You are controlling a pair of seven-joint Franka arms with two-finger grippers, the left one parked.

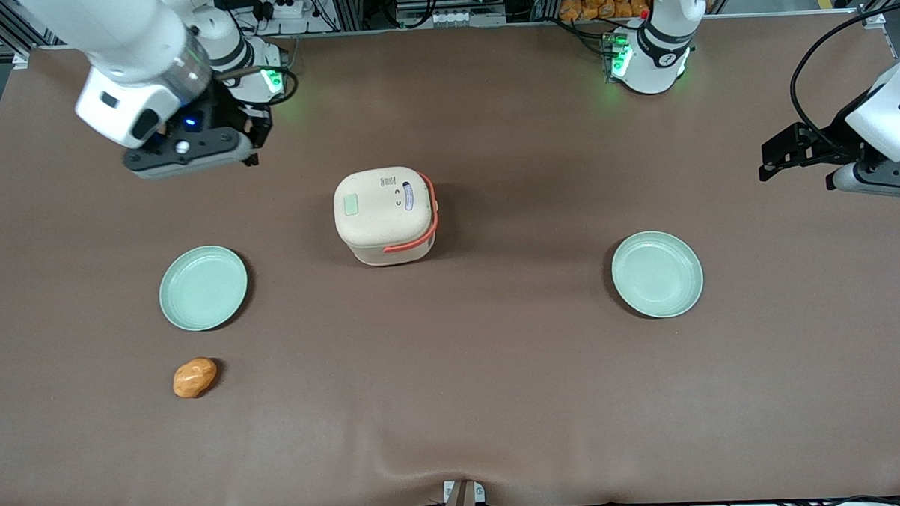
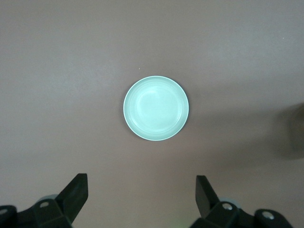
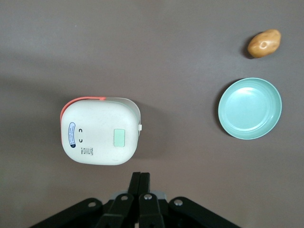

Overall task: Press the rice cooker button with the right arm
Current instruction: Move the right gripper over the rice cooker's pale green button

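Standing mid-worktop (image 1: 500, 401), the cooker (image 1: 385, 218) carries its pale green button (image 1: 351, 205) flush in the cream lid. On that lid sit a blue-and-white oval label (image 1: 408, 194), two dark dots and a block of small print, probably too fine to read. The hand (image 3: 140, 183), fingers pressed closed and empty, hovers well apart at about ten o'clock from the cooker in the front view.

A big brown table (image 1: 500, 401) fills the room. Metal frames (image 1: 351, 5) and black wires (image 1: 442, 17) sit at its edge farthest from the front camera.
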